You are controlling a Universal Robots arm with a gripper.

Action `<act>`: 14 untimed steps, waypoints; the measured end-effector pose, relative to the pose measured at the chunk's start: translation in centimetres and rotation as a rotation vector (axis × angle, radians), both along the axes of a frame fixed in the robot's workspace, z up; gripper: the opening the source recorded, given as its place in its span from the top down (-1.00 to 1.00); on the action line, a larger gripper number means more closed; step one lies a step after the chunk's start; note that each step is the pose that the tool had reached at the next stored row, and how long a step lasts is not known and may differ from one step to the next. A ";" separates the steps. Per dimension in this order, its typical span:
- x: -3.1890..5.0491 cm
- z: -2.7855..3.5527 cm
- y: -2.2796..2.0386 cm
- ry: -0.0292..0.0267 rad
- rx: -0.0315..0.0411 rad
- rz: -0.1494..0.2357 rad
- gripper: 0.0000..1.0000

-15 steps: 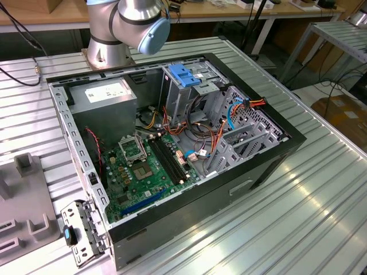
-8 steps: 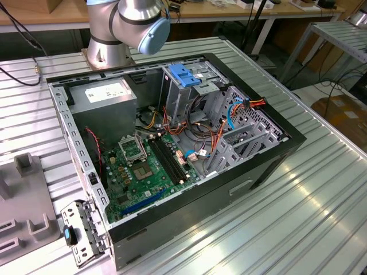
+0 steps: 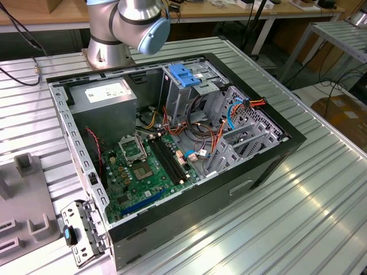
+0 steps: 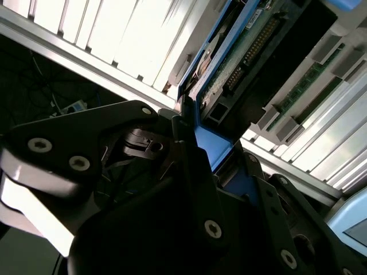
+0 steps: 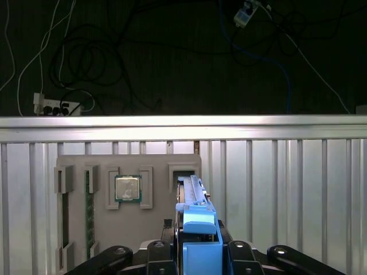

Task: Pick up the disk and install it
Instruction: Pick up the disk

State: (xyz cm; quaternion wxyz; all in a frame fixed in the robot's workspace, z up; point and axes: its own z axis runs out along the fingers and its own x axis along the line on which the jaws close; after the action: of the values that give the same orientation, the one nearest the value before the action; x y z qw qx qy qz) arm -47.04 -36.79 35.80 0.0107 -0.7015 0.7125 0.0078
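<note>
The disk point(image 5: 196, 200) stands on edge over a slot of the grey parts tray point(image 5: 155, 166), with a bright blue rail along its upper edge. In the second wrist view the disk point(image 4: 252, 46) shows its circuit-board face and a blue side rail. My gripper point(image 5: 198, 252) is closed on the blue rail end of the disk, one black finger on each side. The gripper point(image 4: 215, 152) grips the same blue rail in the second wrist view. I cannot tell whether the disk is touching the tray or lifted off it.
The open computer case point(image 3: 275, 154) lies on the slatted metal table, with a green motherboard point(image 3: 143, 172) and a grey drive cage with a light-blue latch point(image 3: 184, 74). The arm's base point(image 3: 123, 28) stands behind the case. The tray also holds a processor chip point(image 5: 127, 188).
</note>
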 end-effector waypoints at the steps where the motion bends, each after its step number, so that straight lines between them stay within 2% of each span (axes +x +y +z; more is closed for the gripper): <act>1: 0.00 0.02 0.00 0.0000 0.0000 0.000 0.25; 14: 0.00 0.41 0.00 -0.0002 0.0001 0.000 0.25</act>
State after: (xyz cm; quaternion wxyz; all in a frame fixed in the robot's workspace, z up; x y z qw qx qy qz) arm -47.04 -36.79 36.21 0.0108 -0.7015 0.7125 0.0078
